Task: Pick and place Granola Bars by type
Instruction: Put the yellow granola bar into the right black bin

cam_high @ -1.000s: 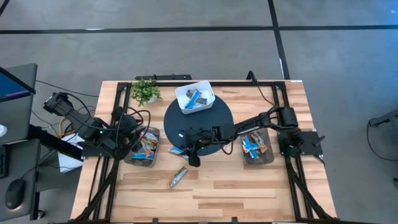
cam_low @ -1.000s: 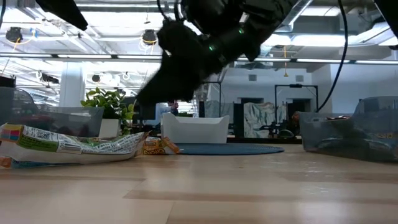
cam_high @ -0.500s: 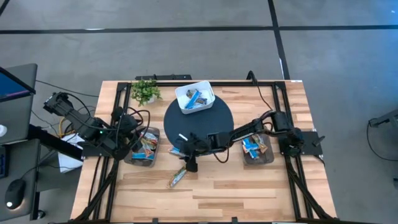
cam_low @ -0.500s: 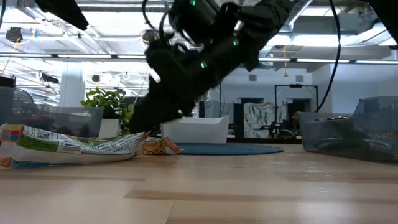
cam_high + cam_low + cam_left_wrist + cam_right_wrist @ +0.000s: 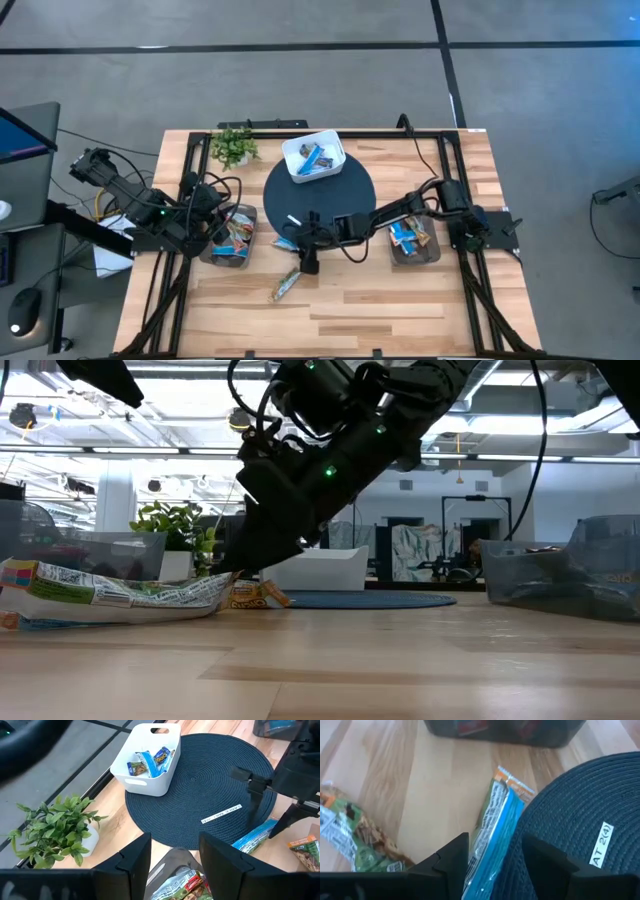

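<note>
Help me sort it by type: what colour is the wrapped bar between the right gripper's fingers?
Bright blue wrapped bar with a green-and-orange underside, lying between the open right gripper fingers at the mat's edge; right wrist view shows it best.

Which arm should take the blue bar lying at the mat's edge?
Right. Its hand hangs open right over the blue bar at the mat edge, while the left hand sits back over its bin.

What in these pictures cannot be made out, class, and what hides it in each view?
- Left bin contents: high view, the left arm covers some of them.
- Right bin contents: low view, its tinted wall blurs them.
- Blue bar by the mat: right wrist view, its near end is cut off by the bottom of the picture.
- White box contents: low view, the wall hides them.
</note>
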### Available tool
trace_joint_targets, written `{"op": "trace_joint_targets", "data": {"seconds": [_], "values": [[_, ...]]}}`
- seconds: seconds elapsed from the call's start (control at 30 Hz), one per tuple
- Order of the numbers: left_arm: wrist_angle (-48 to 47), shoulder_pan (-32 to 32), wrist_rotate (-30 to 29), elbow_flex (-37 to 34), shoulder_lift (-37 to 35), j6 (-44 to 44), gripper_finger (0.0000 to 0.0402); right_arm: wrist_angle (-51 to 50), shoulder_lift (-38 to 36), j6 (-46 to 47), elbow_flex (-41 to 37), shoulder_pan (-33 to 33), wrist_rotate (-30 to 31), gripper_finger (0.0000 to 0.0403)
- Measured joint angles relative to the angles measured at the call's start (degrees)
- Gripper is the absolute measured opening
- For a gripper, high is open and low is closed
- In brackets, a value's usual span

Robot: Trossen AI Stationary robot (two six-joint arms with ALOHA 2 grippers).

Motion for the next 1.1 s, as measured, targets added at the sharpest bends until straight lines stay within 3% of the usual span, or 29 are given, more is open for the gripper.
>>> {"op": "trace_joint_targets", "data": {"seconds": [0.43,1.1], "values": [[0.4,0.0,0.0,0.0,0.0,0.0,0.0159,-2.9,0.2,-0.5,0.0,0.0,-1.1,0.0168],[0.4,0.0,-0.2,0.0,0.0,-0.2,0.0159,-3.2,0.2,4.7,0.1,-0.2,-1.4,0.0054]]}}
